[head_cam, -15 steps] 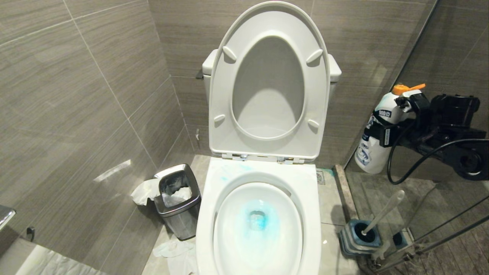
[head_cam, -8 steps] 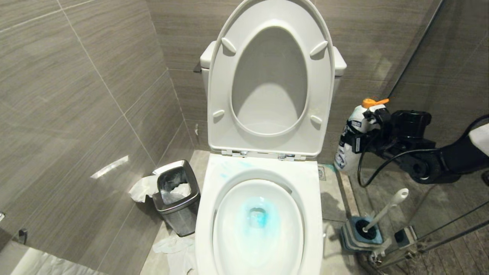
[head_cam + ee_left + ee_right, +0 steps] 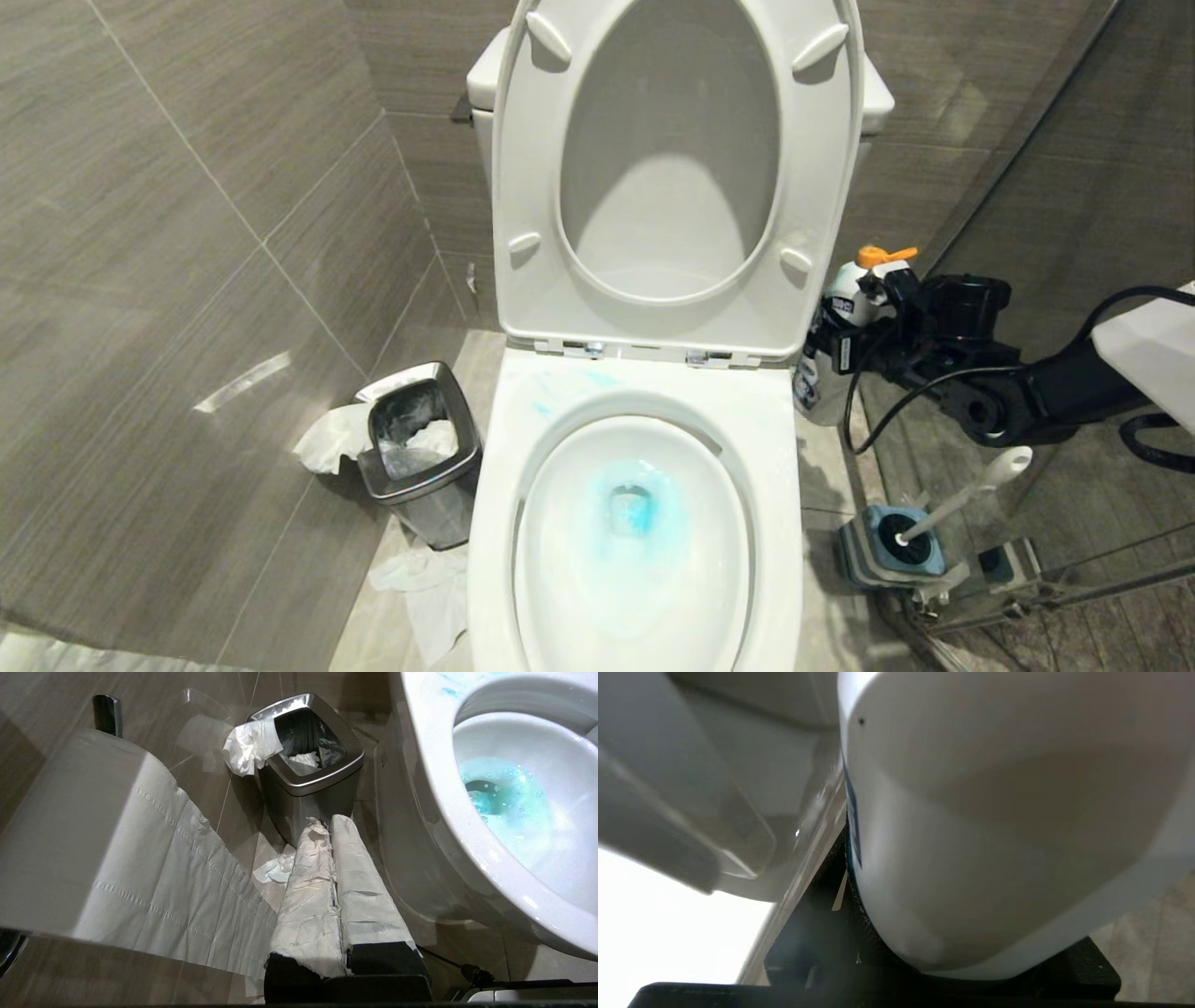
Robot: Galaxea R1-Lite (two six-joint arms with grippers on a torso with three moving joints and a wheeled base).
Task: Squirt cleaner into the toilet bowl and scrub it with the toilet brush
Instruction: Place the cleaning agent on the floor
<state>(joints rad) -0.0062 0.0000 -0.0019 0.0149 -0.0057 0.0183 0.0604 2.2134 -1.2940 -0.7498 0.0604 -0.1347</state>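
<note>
- White glazed ceramic fills the middle of the head view: the toilet bowl (image 3: 635, 551) sits at lower centre, its seat and lid (image 3: 672, 177) tipped up against the cistern at top centre.
- Turquoise cleaner (image 3: 630, 523) already tints the water around the drain and streaks the rim at upper left of the basin, so I judge the squirting step done and the bottle on its way to being put down.
- Grey steel bin (image 3: 415, 453) stands at lower left of the frame, just beside the bowl, with crumpled tissue hanging over its edge and lying on the floor tiles.
- At right centre of the frame the right end effector (image 3: 864, 322) clamps the white cleaner bottle (image 3: 826, 364), orange cap (image 3: 878, 255) uppermost. The bottle is upright beside the bowl's right flank; whether its base touches the floor cannot be told.
- Left end effector (image 3: 331, 858), seen only in the left wrist view, has its paper-wrapped fingers pressed together on nothing and points toward the bin.
- At lower right stands the toilet brush (image 3: 962, 495). Its pale handle leans toward the upper right and its head is sunk in the blue-and-grey holder (image 3: 892, 555).
- Next, as I judge it, the bottle must be set on the floor and let go. The right arm then needs to drop toward the handle's rounded end and grip the slim shaft squarely, as it may slip or turn.
</note>
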